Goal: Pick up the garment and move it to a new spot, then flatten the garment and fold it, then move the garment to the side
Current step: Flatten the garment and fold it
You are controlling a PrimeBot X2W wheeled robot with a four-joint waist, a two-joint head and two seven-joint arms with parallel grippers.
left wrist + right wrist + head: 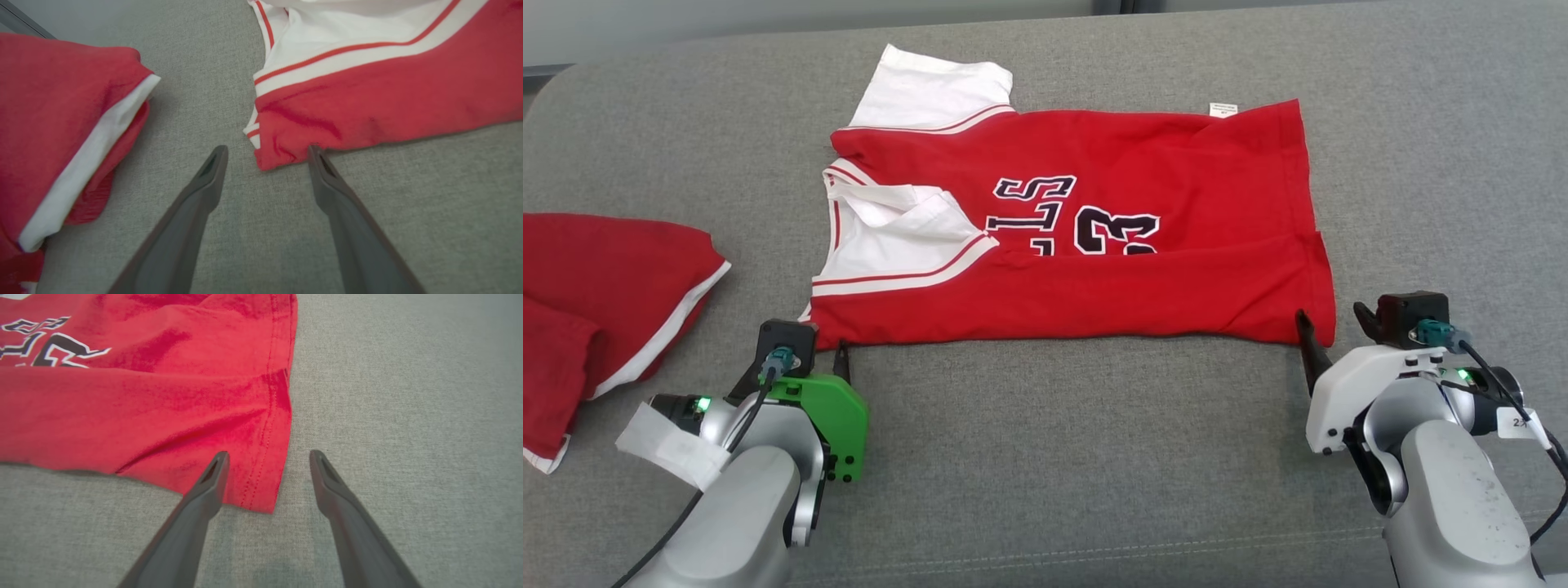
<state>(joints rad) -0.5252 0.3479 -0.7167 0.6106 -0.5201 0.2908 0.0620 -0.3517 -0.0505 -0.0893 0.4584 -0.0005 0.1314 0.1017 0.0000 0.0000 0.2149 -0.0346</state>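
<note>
Lying flat, the garment [1201, 188] is stretching from the released left hand [267, 152], its collar-end corner between those spread fingers, to the released right hand [269, 456], its hem corner likewise between.

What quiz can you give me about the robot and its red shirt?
1. True or false: the left end effector and the right end effector are both shut.
2. What colour is the sleeve of the shirt? A white, B blue, C green.
3. Fill in: each end effector sits at a near ____ of the shirt.

Key: 1 false, both are open. 2 A. 3 corner.
</note>
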